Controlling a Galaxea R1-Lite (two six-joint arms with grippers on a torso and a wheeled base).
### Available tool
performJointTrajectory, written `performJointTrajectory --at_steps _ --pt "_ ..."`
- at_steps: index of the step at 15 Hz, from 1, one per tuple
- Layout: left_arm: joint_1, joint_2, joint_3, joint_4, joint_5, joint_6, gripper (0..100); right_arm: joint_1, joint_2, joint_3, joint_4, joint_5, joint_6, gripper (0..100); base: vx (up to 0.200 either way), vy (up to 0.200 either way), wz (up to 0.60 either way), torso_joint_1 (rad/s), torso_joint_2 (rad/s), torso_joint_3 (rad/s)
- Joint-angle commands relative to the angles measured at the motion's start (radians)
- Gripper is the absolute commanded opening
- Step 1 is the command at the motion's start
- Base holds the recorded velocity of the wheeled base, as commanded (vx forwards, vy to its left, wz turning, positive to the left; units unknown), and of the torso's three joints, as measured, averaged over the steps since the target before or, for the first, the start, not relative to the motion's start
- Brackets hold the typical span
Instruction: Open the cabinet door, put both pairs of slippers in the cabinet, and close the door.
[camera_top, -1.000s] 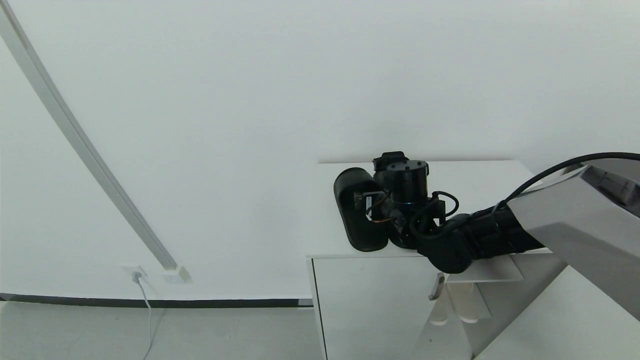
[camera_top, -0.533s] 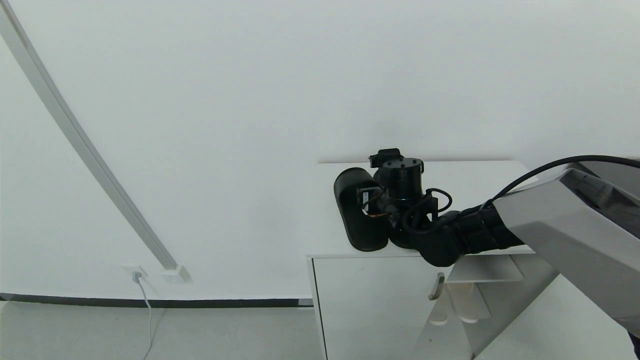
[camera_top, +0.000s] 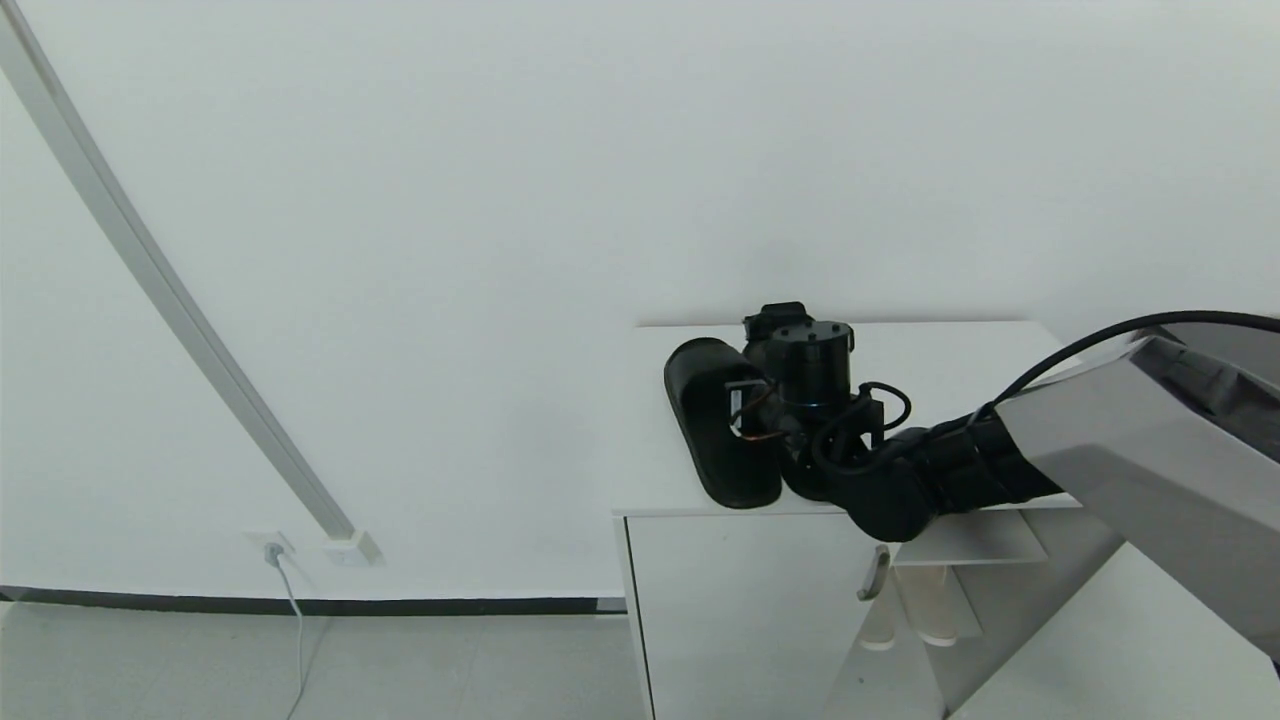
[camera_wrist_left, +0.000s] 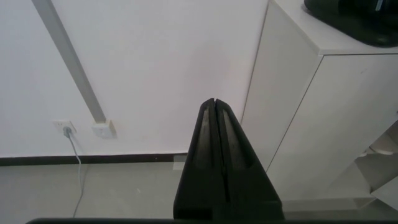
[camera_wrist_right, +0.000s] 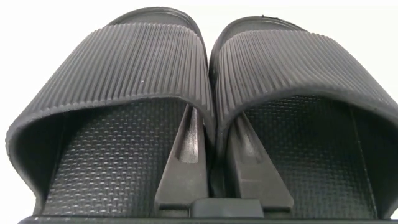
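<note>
Head view is showing a white cabinet (camera_top: 700, 660) sitting at about 4 o'clock. A black pair of slippers (camera_top: 715, 425) is held flat, soles down, over the 7 o'clock corner of its top (camera_top: 980, 350); whether the pair is touching the top I cannot tell. The right arm (camera_top: 930, 480) is coming in from 3 o'clock and meeting the slippers on their 3 o'clock side. Right wrist view is showing the two slippers pressed side by side, and the right pincer (camera_wrist_right: 215, 124) is gripping them: one finger (camera_wrist_right: 183, 168) is lying inside each slipper under its ribbed strap, and the two fingers are pinching the touching inner walls between them. Under the top in the head view, the left door (camera_top: 760, 580) is sitting shut with its handle (camera_top: 875, 572) at its 3 o'clock edge. The half at its 3 o'clock is standing open, with a shelf (camera_top: 970, 540) showing inside and two pale shapes (camera_top: 920, 605) just under it, too small to name surely. Left wrist view is showing the left pincer (camera_wrist_left: 214, 109) with its fingers pressed flat together and gripping nothing, pointing toward the cabinet's side and staying well apart from it. On the wall (camera_top: 500, 200) a grey duct (camera_top: 150, 270) is running from 10 o'clock down to a socket (camera_top: 270, 548) at 8 o'clock, and a cable (camera_top: 298, 630) is hanging from the socket to the floor (camera_top: 150, 670).
</note>
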Motion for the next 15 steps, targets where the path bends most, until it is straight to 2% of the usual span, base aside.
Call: performJointTrajectory --at_steps 1,7,9,11,13,15 --pt "0.000 0.000 0.000 0.000 0.000 -0.002 0 0.010 -0.091 0.080 -0.014 0.011 0.000 0 0.000 0.000 0.00 0.000 0.00 0.000" --pt "0.000 0.000 0.000 0.000 -0.003 -0.005 0 0.055 -0.410 0.457 -0.037 0.157 0.009 0 0.000 0.000 0.00 0.000 0.00 0.000" --pt "0.000 0.000 0.000 0.000 -0.003 -0.002 0 0.084 -0.549 0.615 -0.037 0.258 0.009 0 0.000 0.000 0.00 0.000 0.00 0.000" --pt "0.000 0.001 0.000 0.000 -0.003 -0.004 0 0.122 -0.641 0.721 -0.035 0.304 0.009 0 0.000 0.000 0.00 0.000 0.00 0.000" --pt "0.000 0.001 0.000 0.000 -0.005 -0.004 0 0.153 -0.664 0.764 -0.035 0.358 0.025 0 0.000 0.000 0.00 0.000 0.00 0.000" --pt "0.000 0.001 0.000 0.000 -0.005 -0.007 0 0.154 -0.660 0.763 -0.035 0.358 0.026 0 0.000 0.000 0.00 0.000 0.00 0.000"
